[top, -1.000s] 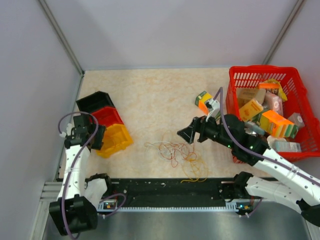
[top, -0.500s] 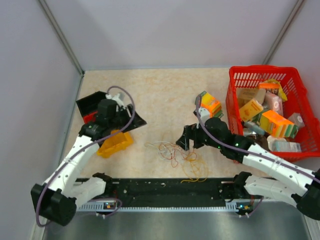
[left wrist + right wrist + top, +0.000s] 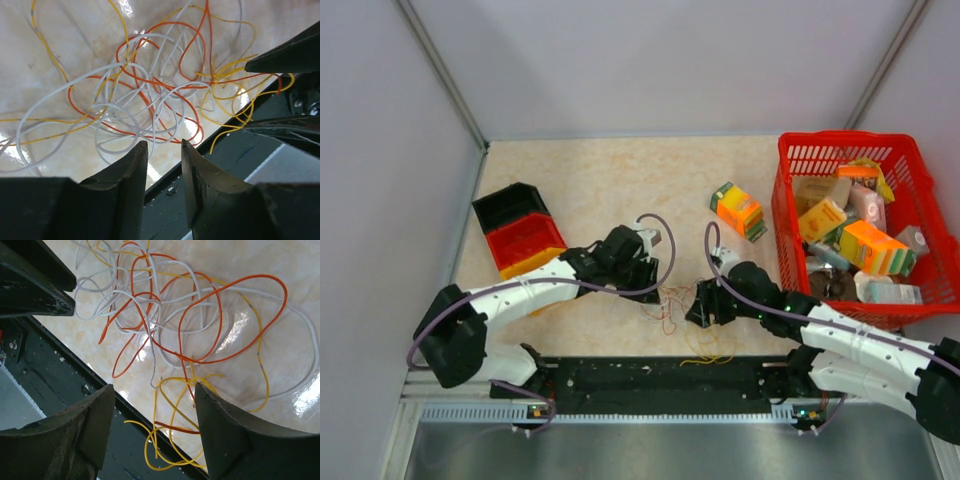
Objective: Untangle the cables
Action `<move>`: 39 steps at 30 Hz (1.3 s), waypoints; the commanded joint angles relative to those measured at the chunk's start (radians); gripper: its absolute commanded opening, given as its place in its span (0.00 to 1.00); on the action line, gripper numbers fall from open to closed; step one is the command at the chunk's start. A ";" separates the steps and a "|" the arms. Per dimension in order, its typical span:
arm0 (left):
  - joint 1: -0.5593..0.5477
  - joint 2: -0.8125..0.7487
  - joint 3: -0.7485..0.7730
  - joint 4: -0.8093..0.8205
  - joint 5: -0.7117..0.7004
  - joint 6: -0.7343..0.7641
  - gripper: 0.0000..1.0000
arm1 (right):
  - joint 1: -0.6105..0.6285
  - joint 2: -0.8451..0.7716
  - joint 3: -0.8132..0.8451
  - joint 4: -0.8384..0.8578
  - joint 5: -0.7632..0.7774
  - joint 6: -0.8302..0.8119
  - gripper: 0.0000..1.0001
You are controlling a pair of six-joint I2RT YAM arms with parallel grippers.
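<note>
The cables [image 3: 677,308] are a loose tangle of thin orange, white and yellow wires on the beige table near its front edge. My left gripper [image 3: 652,278] hangs at the tangle's upper left, and my right gripper [image 3: 701,307] at its right. In the left wrist view the cables [image 3: 150,95] lie beyond my left gripper [image 3: 162,146], whose jaws stand slightly apart with nothing between them. In the right wrist view my right gripper [image 3: 153,389] is wide open over yellow loops of the cables [image 3: 175,325], holding nothing.
Stacked black, red and yellow bins [image 3: 519,233] stand at the left. A red basket [image 3: 785,205] full of packages is at the right, with an orange-green box [image 3: 738,211] beside it. A black rail [image 3: 660,375] runs along the near edge; yellow loops hang over it.
My left arm has swung from the bins at the left across to the tangle. My right gripper has moved down and nearer to the tangle's right side.
</note>
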 commanded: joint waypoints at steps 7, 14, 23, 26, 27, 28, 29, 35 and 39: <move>-0.049 0.007 0.007 0.044 -0.078 0.041 0.45 | -0.003 0.038 -0.047 0.166 0.054 0.041 0.57; -0.052 0.040 -0.002 0.077 0.000 0.017 0.43 | -0.003 0.044 -0.055 0.181 0.096 0.046 0.41; -0.098 0.068 0.039 0.145 0.081 -0.032 0.37 | -0.005 0.026 -0.073 0.180 0.120 0.069 0.22; -0.110 0.103 0.062 0.116 0.060 -0.034 0.37 | -0.003 0.025 -0.073 0.180 0.120 0.067 0.21; -0.115 0.115 0.065 0.116 0.057 -0.037 0.37 | -0.003 0.023 -0.073 0.178 0.120 0.069 0.21; -0.118 0.128 0.067 0.116 0.051 -0.039 0.36 | -0.003 0.021 -0.072 0.180 0.120 0.067 0.21; -0.121 0.138 0.067 0.116 0.043 -0.042 0.36 | -0.003 0.018 -0.070 0.180 0.120 0.070 0.22; -0.135 0.180 0.080 0.106 -0.014 -0.037 0.37 | -0.005 -0.017 -0.081 0.177 0.114 0.078 0.22; -0.143 0.191 0.079 0.102 -0.034 -0.031 0.36 | -0.005 -0.029 -0.090 0.177 0.114 0.078 0.21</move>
